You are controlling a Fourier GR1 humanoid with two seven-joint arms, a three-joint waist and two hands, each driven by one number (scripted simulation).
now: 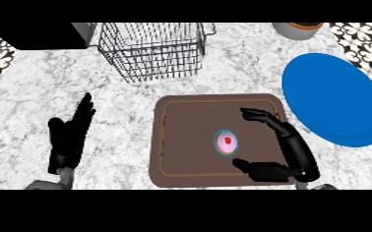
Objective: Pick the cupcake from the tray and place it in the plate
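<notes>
A cupcake (227, 142) with pink icing, a red dot on top and a teal wrapper stands upright near the middle of a brown tray (178, 128). My right hand (287, 147) hovers over the tray's right part, open, its fingers and thumb spread on either side of the cupcake without touching it. A large blue plate (330, 98) lies to the right of the tray with nothing on it. My left hand (69, 135) rests open at the lower left, fingers up, away from the tray.
A wire basket (156, 51) stands behind the tray. A dark box (44, 35) sits at the back left, and a grey pot (298, 29) at the back right. The marble counter (116, 103) spreads around them.
</notes>
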